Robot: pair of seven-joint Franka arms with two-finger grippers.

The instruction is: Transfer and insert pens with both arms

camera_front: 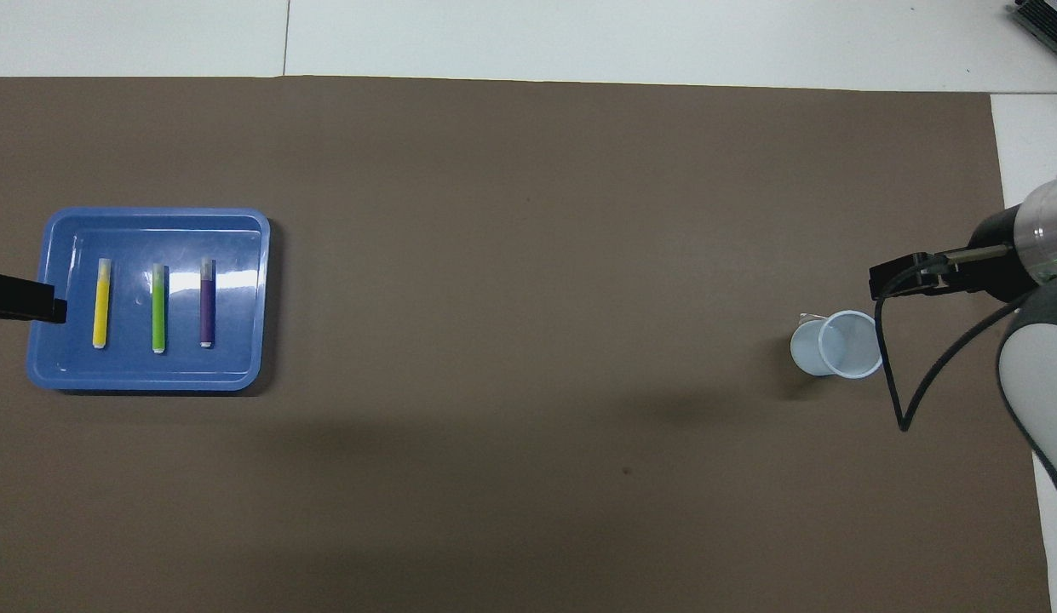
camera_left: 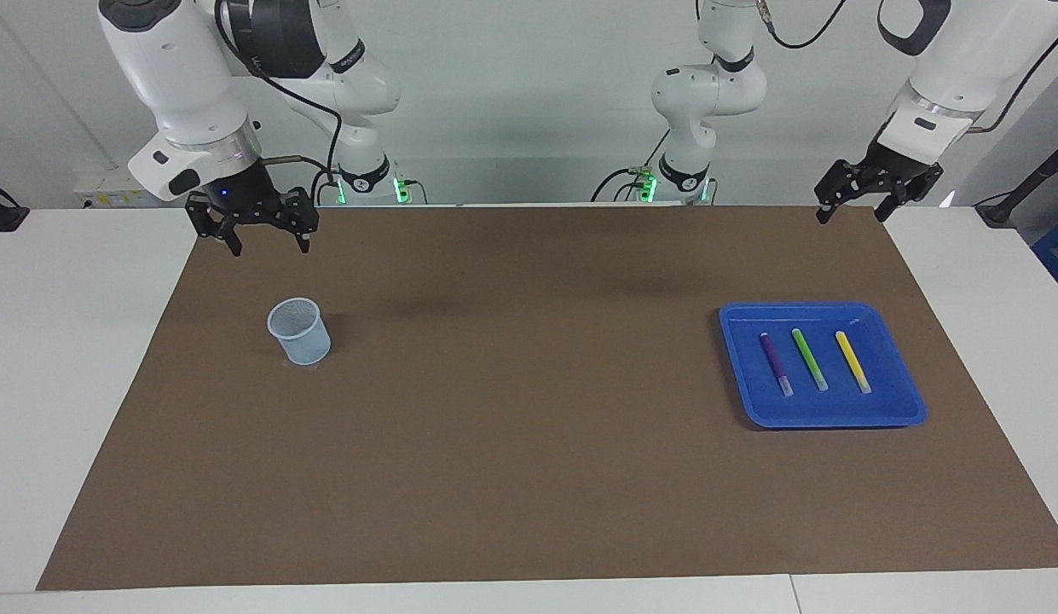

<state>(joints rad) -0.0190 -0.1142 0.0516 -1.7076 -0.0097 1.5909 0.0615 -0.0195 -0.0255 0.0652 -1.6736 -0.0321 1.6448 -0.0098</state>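
Note:
Three pens lie side by side in a blue tray (camera_left: 835, 414) (camera_front: 238, 358) toward the left arm's end: purple pen (camera_left: 776, 362) (camera_front: 207, 304), green pen (camera_left: 809, 358) (camera_front: 158, 308), yellow pen (camera_left: 853, 362) (camera_front: 102, 304). Each has a pale end. My left gripper (camera_left: 851, 217) (camera_front: 21, 298) hangs open and empty in the air, over the mat's edge beside the tray. Over the mat near a pale blue cup (camera_left: 299, 332) (camera_front: 839, 344), my right gripper (camera_left: 271, 247) (camera_front: 899, 281) is raised, open and empty.
A brown mat (camera_left: 529, 443) (camera_front: 528, 213) covers most of the white table. The cup stands upright toward the right arm's end, its mouth unobstructed. A black cable from the right arm loops beside the cup in the overhead view.

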